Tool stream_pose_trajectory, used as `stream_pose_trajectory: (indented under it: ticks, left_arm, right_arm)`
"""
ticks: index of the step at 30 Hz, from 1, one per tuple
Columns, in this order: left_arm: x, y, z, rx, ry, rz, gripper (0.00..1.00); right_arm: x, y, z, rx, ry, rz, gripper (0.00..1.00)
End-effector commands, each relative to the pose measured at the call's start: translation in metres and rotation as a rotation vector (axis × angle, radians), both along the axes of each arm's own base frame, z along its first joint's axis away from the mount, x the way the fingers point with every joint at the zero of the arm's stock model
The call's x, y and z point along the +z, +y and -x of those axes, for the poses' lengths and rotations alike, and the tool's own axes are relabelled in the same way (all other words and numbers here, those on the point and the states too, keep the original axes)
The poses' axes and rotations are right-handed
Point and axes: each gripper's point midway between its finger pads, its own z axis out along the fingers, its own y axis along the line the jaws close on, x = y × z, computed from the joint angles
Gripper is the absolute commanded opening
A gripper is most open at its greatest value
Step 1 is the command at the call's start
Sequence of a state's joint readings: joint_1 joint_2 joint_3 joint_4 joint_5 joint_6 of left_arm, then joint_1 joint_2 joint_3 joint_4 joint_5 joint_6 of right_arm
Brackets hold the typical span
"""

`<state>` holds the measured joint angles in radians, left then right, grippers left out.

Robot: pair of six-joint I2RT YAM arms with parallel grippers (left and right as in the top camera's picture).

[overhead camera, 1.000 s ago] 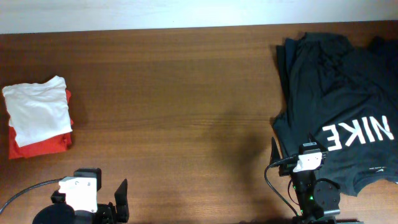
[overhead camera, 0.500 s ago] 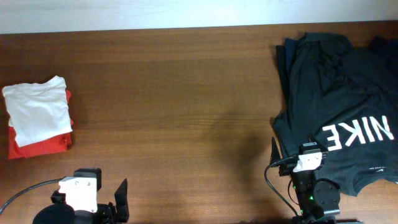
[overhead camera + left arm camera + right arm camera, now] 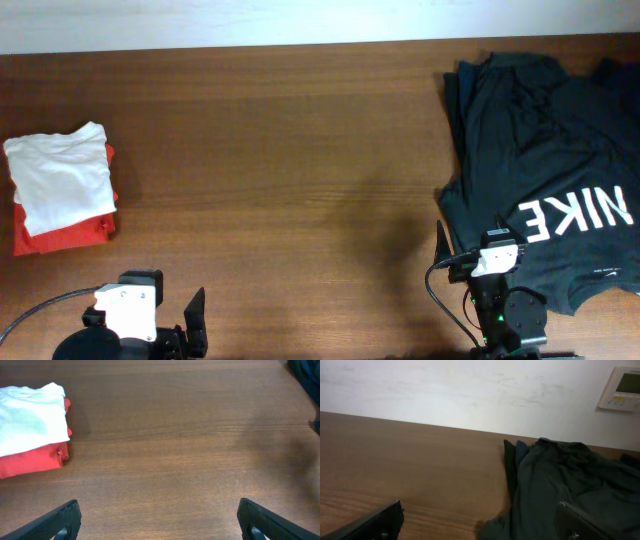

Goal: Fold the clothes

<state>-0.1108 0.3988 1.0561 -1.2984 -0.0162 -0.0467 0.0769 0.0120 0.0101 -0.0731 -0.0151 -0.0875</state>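
The white T-shirt [image 3: 58,178] lies folded at the table's left edge, on top of a folded orange-red garment [image 3: 62,236]. Both show at the upper left of the left wrist view, the white T-shirt [image 3: 27,415] above the orange-red garment [image 3: 30,460]. My left gripper [image 3: 150,335] is open and empty at the front edge, well to the right of and nearer than the stack; its fingers [image 3: 160,520] frame bare wood. My right gripper [image 3: 497,242] is open and empty at the front right, its fingers [image 3: 480,520] over the edge of the black shirt.
A black shirt with white NIKE lettering [image 3: 550,150] lies crumpled and spread over the table's right side; it also shows in the right wrist view [image 3: 560,485]. A white wall and a wall panel [image 3: 621,387] stand behind the table's far edge.
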Motion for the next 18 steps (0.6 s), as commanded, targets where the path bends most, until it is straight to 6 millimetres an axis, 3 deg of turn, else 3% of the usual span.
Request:
stream_pose_trajectory:
  ticks: [1, 4, 9, 14, 18]
  left_arm:
    - [-0.002, 0.002, -0.001, 0.015, -0.003, -0.002, 0.99]
    - [-0.004, 0.003, -0.006, 0.023, -0.008, -0.008, 0.99]
    - [-0.016, 0.003, -0.035, 0.02, -0.065, -0.032, 0.99]
    - [-0.012, -0.001, -0.065, -0.03, -0.286, -0.095, 0.99]
    - [-0.009, -0.001, -0.074, -0.017, -0.465, -0.085, 0.99]
  right_arm:
    - [-0.002, -0.001, 0.0, -0.01, 0.002, 0.007, 0.99]
    - [-0.002, -0.001, 0.0, -0.01, 0.002, 0.008, 0.99]
    - [-0.002, -0.001, 0.0, -0.01, 0.002, 0.008, 0.99]
    - [-0.002, -0.001, 0.0, -0.01, 0.002, 0.008, 0.98]
    - [-0.002, -0.001, 0.0, -0.01, 0.002, 0.007, 0.99]
